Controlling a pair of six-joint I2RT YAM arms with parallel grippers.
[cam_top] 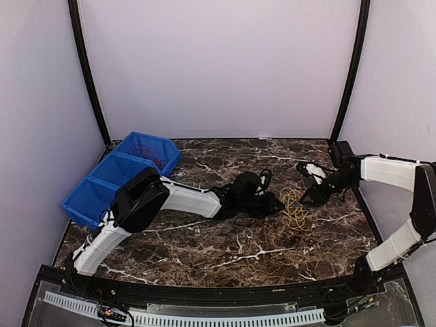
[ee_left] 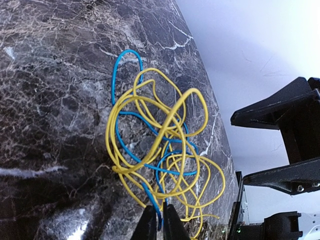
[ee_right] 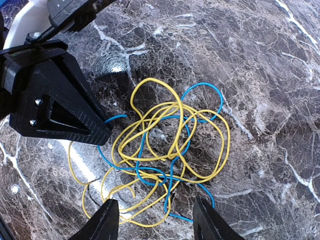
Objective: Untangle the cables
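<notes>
Robotics lab test cell: a left robot arm (cam_top: 184, 199) and a right robot arm (cam_top: 388, 170) mounted at a dark marble-patterned desk (cam_top: 225, 245), enclosed by plain white walls (cam_top: 218, 68) on black poles (cam_top: 87, 68), with blue storage bins (cam_top: 80, 210) alongside.

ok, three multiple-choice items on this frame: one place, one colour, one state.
1. Where is the red cable? A) loose on the table B) in the blue bin, far compartment C) in the right gripper
2. The tangle on the table holds which colours? A) red, blue B) yellow, red C) yellow, blue
3. The right gripper is: A) open over the tangle B) shut on a cable C) shut, empty
Key: 1 B, red strands sit inside the bin. 2 C, only the yellow cable and blue cable loop there. 3 A, its fingers stand wide apart, gripping nothing.
</notes>
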